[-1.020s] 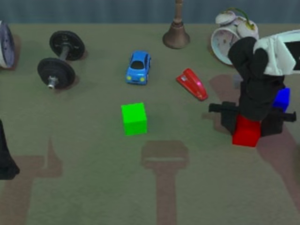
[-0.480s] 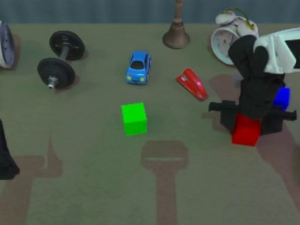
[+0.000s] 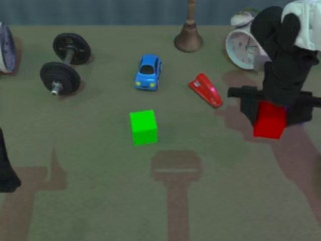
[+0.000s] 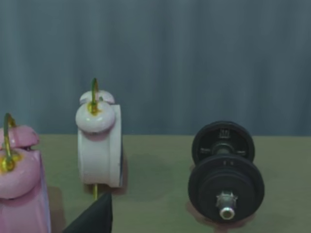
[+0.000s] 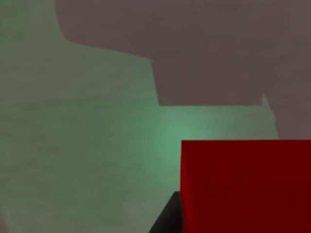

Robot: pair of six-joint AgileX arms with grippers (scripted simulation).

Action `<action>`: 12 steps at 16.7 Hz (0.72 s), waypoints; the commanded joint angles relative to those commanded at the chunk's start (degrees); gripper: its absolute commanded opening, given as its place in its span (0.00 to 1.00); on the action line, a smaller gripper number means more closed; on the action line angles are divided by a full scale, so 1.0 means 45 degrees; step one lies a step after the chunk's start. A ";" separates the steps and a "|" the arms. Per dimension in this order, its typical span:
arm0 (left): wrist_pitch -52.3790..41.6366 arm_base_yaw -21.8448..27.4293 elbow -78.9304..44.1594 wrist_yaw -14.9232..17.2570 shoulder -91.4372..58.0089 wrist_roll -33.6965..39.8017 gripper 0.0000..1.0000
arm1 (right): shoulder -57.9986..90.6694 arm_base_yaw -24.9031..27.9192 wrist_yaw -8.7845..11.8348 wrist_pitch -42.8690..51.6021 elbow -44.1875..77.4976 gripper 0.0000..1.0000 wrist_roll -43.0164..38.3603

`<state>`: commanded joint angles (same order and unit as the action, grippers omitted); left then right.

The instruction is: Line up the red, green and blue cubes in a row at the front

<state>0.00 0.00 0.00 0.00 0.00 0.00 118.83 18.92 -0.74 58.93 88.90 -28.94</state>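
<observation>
The red cube (image 3: 270,121) hangs a little above the table at the right, with my right gripper (image 3: 271,113) shut on it. In the right wrist view the red cube (image 5: 245,187) fills one corner, with a dark finger (image 5: 167,221) against its side. The green cube (image 3: 143,127) rests alone near the middle of the table. The blue cube is hidden under the right arm. My left gripper (image 3: 6,173) stays parked at the left edge.
A blue toy car (image 3: 148,72) and a red stapler (image 3: 205,90) lie behind the green cube. A dumbbell (image 3: 65,63) sits at the back left, a bell (image 3: 189,36) and alarm clocks (image 3: 241,42) along the back.
My right gripper has risen with the red cube, lifting it off the table and shifting it slightly right and back. The blue cube is now covered by the arm.
</observation>
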 joint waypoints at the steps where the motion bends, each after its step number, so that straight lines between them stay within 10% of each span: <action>1: 0.0000 0.0000 0.0000 0.0000 0.0000 0.0000 1.00 | 0.0000 0.0000 0.0000 0.0000 0.0000 0.00 0.0000; 6: 0.0000 0.0000 0.0000 0.0000 0.0000 0.0000 1.00 | 0.0311 0.0420 -0.0007 0.0189 0.0408 0.00 -0.0445; 12: 0.0000 0.0000 0.0000 0.0000 0.0000 0.0000 1.00 | 0.1879 0.4455 -0.0060 0.1670 0.3261 0.00 -0.3483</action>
<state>0.00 0.00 0.00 0.00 0.00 0.00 127.29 38.96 -1.01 66.44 103.58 -44.61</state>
